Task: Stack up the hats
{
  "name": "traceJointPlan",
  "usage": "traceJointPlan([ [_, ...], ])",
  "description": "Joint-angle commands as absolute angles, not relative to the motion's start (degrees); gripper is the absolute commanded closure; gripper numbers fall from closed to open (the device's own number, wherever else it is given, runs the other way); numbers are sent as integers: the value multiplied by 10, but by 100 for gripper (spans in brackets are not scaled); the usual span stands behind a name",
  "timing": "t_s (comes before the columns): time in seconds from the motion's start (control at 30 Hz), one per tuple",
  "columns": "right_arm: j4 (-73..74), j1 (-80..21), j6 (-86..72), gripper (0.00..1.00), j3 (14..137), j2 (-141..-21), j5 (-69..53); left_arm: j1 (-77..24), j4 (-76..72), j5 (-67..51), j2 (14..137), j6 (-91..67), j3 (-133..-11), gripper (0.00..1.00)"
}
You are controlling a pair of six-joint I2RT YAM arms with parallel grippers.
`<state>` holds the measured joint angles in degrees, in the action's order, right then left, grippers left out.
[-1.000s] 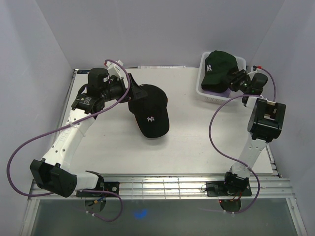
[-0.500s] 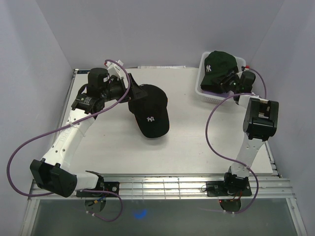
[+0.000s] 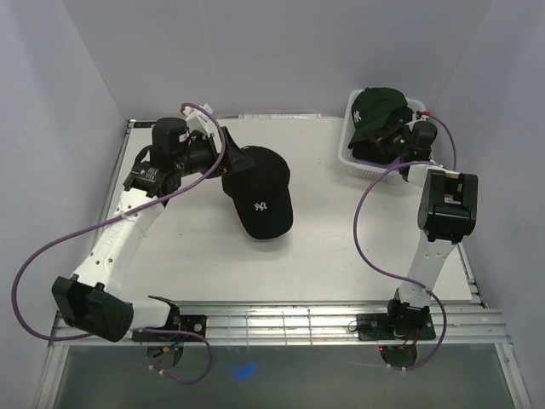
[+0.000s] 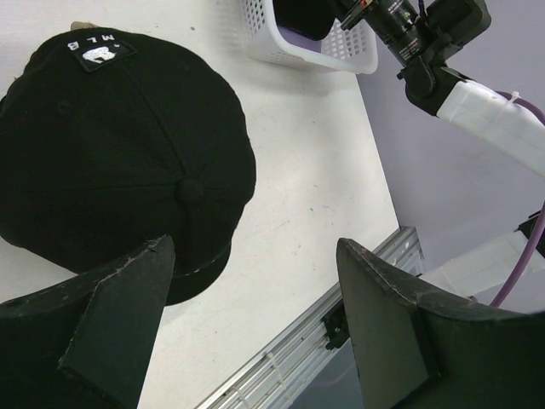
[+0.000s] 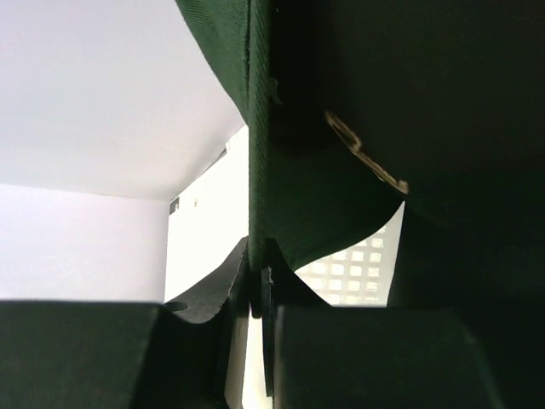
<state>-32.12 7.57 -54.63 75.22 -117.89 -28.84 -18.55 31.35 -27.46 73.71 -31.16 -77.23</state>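
Observation:
A black cap with a white logo lies on the table left of centre; it also shows in the left wrist view. My left gripper is open, at the cap's upper left edge, its fingers spread with nothing between them. A dark green cap with a white logo sits tilted in the white mesh basket at the back right. My right gripper is shut on the green cap's edge. Tan, lavender and pink caps are not clearly visible.
The basket stands against the back right corner, near the right wall. A metal rail runs along the table's near edge. Purple cables loop beside both arms.
My right gripper has moved left over the basket with the green cap, which now stands more tilted. The left arm and black cap have not moved.

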Motion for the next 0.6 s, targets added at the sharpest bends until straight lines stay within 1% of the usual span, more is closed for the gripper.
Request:
traceJointPlan([
  [0.0,-396,85,-563,92,760,-1145,-305,-184,316,-266,713,-309,-776,13],
  [0.07,-430,91,-576,92,769,-1138,-320,-184,318,-262,713,-304,-775,13],
  [0.17,-494,104,-645,92,794,-1150,-358,-184,319,-258,713,-301,-773,13],
  [0.2,-552,108,-695,92,796,-1155,-368,-184,319,-257,714,-299,-773,13],
  [0.3,-613,113,-750,92,830,-1170,-379,-184,322,-249,714,-294,-777,13],
  [0.37,-613,113,-773,92,856,-1172,-381,-184,323,-244,714,-292,-780,13],
  [0.57,-598,113,-798,92,882,-1140,-381,-184,324,-244,719,-295,-787,13],
])
